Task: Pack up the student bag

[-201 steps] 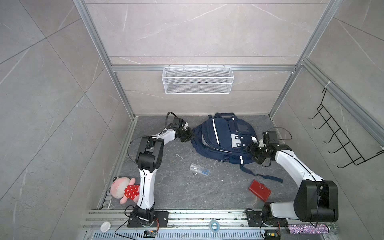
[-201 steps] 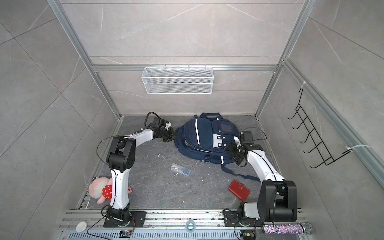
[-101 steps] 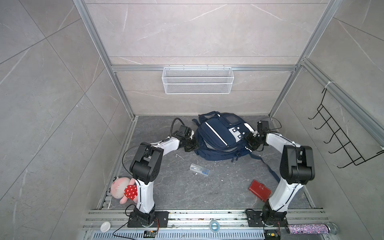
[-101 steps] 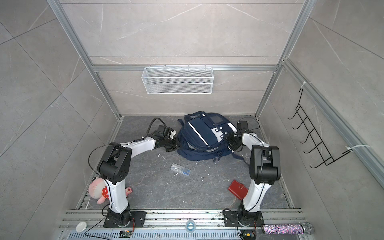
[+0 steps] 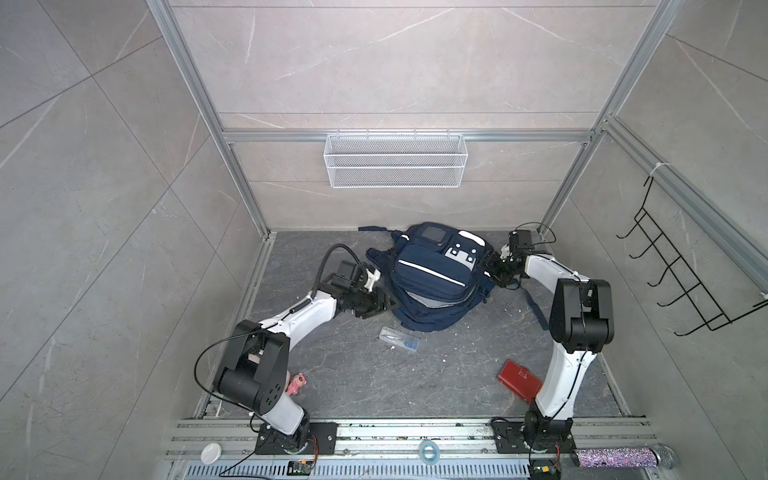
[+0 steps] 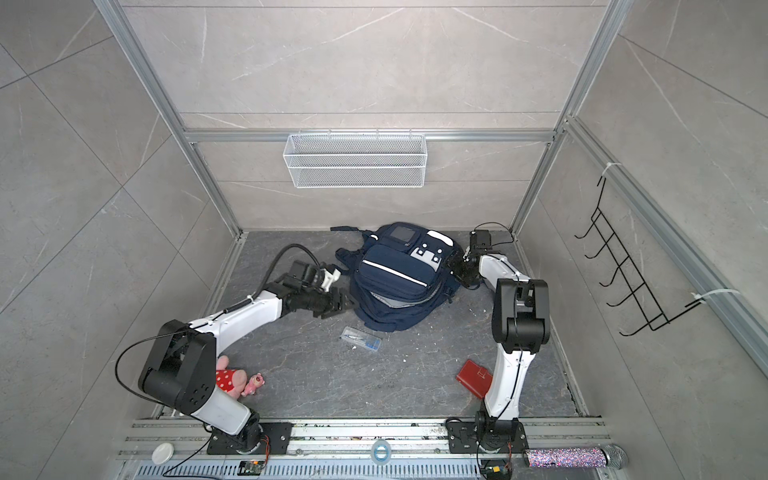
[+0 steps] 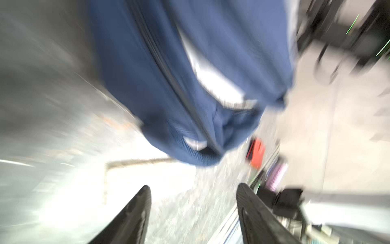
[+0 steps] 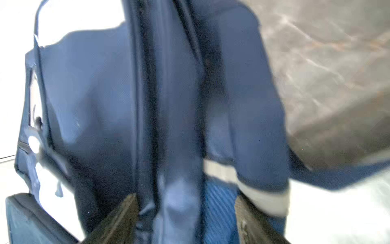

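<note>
The left gripper [image 7: 193, 188] is standing wide with nothing between its 2 fingers [image 7: 135, 211], and is hovering just beside the left flank of the student bag [image 7: 190, 84], apart from the fabric; the left wrist view is blurred. The right gripper [image 8: 182, 200] is standing wide with a fold of bag fabric lying between its fingers [image 8: 118, 215]; whether they are pressing on it cannot be told. In both top views the student bag [image 5: 432, 274] [image 6: 395, 270] is resting on the grey floor [image 5: 374, 382] near the back wall, between the left gripper [image 5: 376, 305] and the right gripper [image 5: 494, 270], with a dark strap [image 5: 536, 307] trailing across the floor beside the right arm. A clear case [image 5: 399, 337] is lying just in front of the bag. A red wallet [image 5: 519, 380] is lying near the right arm's base, its edge partly covered by that arm. A plush toy [image 6: 235, 380] is lying by the left wall, mostly hidden behind the left arm's elbow. A wire basket [image 5: 395, 160] is hanging on the back wall and a black hook rack [image 5: 681, 266] on the right wall. A white lid [image 5: 211, 453], a tape roll [image 5: 428, 451] and a glittery microphone [image 5: 619, 457] are lying along the front rail.
</note>
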Controlling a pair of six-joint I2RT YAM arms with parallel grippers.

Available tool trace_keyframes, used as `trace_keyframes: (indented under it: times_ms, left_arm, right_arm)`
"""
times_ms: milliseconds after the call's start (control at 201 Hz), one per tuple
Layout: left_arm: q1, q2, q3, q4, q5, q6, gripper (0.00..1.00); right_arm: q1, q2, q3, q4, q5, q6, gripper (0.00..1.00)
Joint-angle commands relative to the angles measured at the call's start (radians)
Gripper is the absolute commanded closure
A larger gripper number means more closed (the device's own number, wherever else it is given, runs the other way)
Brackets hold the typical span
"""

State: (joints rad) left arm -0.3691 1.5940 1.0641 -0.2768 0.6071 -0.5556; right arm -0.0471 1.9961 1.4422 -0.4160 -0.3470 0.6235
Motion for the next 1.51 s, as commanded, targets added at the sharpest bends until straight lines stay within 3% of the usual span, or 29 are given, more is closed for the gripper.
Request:
trace_keyframes:
  times_ms: [0, 90, 219, 329, 453, 608, 762, 886, 946, 1101, 1265, 1355, 1504]
  left_arm:
    - [0.09, 0.075, 0.136, -0.041, 0.032, -0.007, 0.3]
    - [0.116, 0.215, 0.284, -0.073, 0.002, -0.025, 0.28]
    - [0.113, 0.404, 0.448, 0.01, 0.018, -0.092, 0.27]
    - [0.094, 0.486, 0.526, 0.023, 0.028, -0.103, 0.27]
    - [0.069, 0.489, 0.463, 0.085, 0.058, -0.127, 0.44]
    - [-0.02, 0.421, 0.315, 0.142, 0.072, -0.123, 0.45]
    - [-0.118, 0.362, 0.186, 0.222, 0.089, -0.138, 0.45]
    - [-0.186, 0.313, 0.146, 0.18, 0.106, -0.093, 0.45]
    - [-0.174, 0.242, 0.076, 0.176, 0.097, -0.096, 0.41]
    - [-0.08, 0.035, -0.037, 0.06, 0.077, -0.051, 0.19]
    - [0.016, -0.069, 0.003, -0.088, 0.11, -0.013, 0.16]
    - [0.083, -0.075, 0.032, -0.154, 0.067, -0.023, 0.15]
    - [0.137, 0.002, 0.13, -0.266, -0.024, -0.013, 0.14]
  right_arm:
    - [0.006, -0.038, -0.058, -0.083, 0.008, -0.027, 0.26]
    - [0.006, -0.008, -0.045, -0.086, -0.007, -0.028, 0.27]
    - [0.007, 0.036, 0.001, -0.086, -0.018, -0.042, 0.27]
    - [0.009, 0.088, 0.061, -0.111, -0.04, -0.067, 0.29]
    - [0.02, 0.142, 0.139, -0.142, -0.052, -0.101, 0.39]
    - [0.053, 0.239, 0.284, -0.203, -0.054, -0.129, 0.49]
    - [0.11, 0.365, 0.506, -0.281, -0.04, -0.156, 0.49]
    - [0.171, 0.499, 0.757, -0.388, -0.035, -0.189, 0.47]
    - [0.199, 0.548, 0.855, -0.399, -0.045, -0.19, 0.39]
    - [0.23, 0.606, 0.995, -0.35, -0.076, -0.154, 0.24]
    - [0.229, 0.597, 1.169, -0.424, -0.061, -0.182, 0.19]
    - [0.23, 0.575, 1.234, -0.509, -0.016, -0.202, 0.18]
    - [0.246, 0.376, 1.072, -0.543, 0.066, -0.238, 0.16]
